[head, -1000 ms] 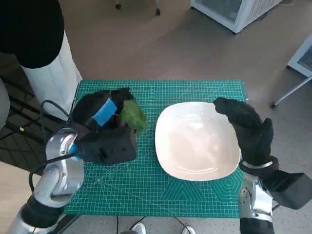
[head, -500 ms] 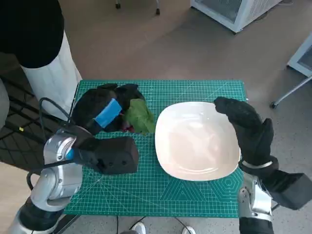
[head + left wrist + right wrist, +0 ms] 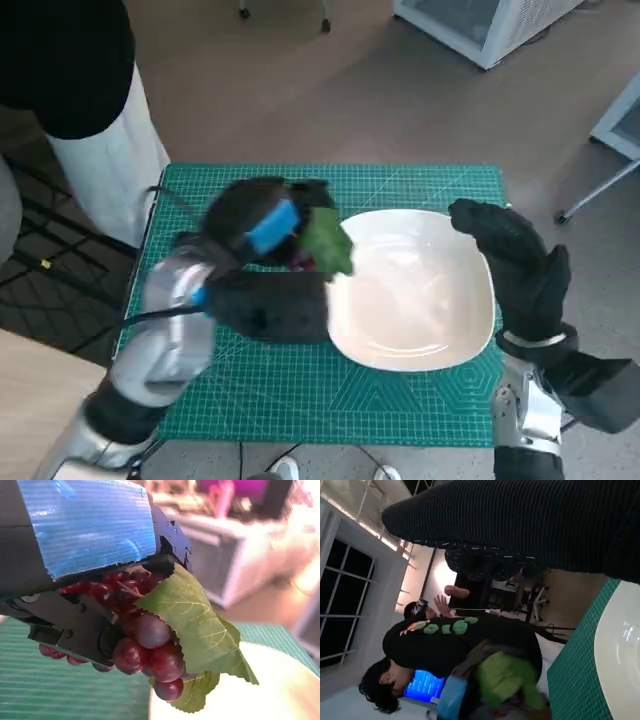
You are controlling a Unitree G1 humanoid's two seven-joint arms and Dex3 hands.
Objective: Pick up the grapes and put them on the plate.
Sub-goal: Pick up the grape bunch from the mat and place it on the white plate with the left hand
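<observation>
My left hand grips a bunch of dark red grapes with a green leaf, held above the mat at the left rim of the white plate. The left wrist view shows the grapes hanging under the blue-taped hand, with the leaf over the plate's edge. My gloved right hand hovers near the plate's right rim and holds nothing. The right wrist view shows the left hand with the green leaf beyond the plate.
A green cutting mat covers the small table. A person in a black top stands beyond the table's far left corner, their pale trouser leg beside the mat. White cabinets stand on the floor behind.
My left hand has carried the grapes to the right, from the mat's left part to the plate's left rim. The right hand has stayed put.
</observation>
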